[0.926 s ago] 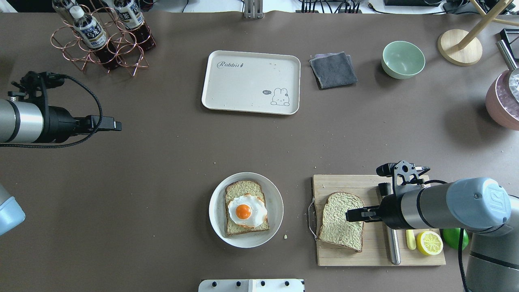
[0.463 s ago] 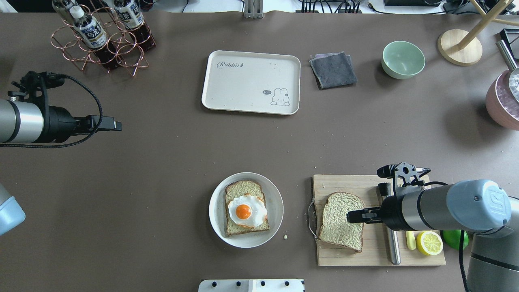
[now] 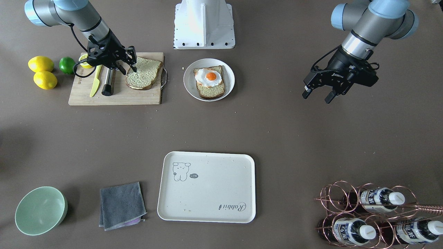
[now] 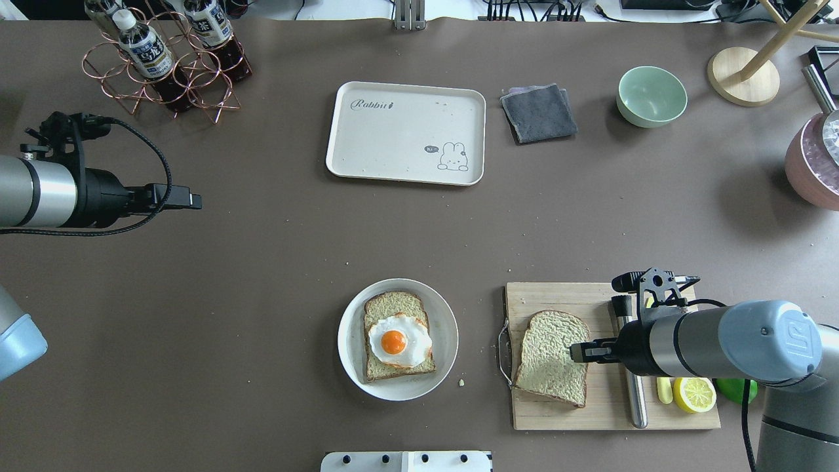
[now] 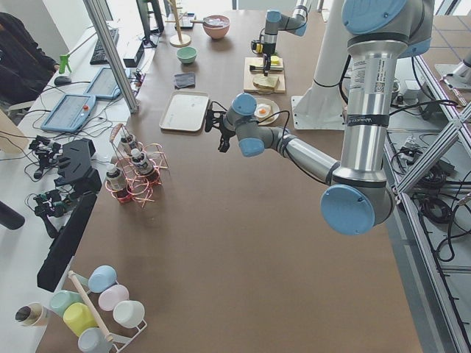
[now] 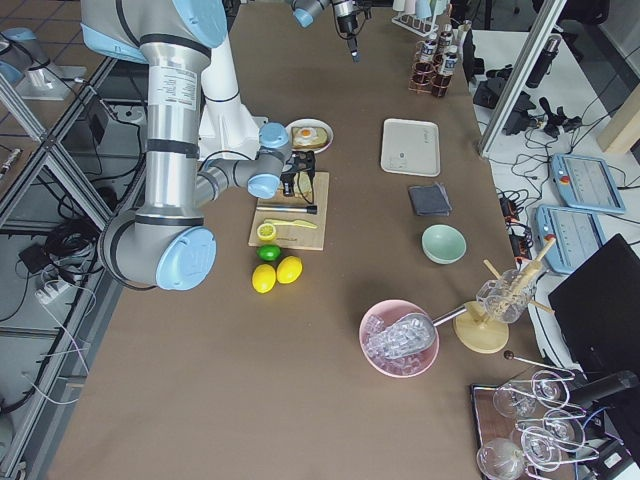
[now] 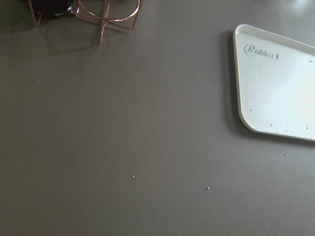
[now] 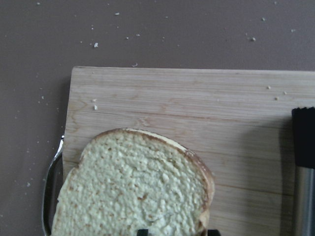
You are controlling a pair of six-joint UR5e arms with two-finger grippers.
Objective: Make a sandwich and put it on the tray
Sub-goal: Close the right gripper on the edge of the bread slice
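Bread point(image 3: 144, 73) under spread right claw point(image 3: 128, 70): front view, not overhead.

Opposed overheads sharing tray point(image 4: 393, 147), 2 ends, 2 wrists

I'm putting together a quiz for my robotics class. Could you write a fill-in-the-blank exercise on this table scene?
1. The fried egg lies on a bread slice on the round white ____.
2. The plain bread slice lies on the wooden ____.
3. The right gripper, above that plain slice, has its jaws ____.
4. The grey cloth lies between the tray and the green ____.

Missing words: plate; cutting board; open; bowl.
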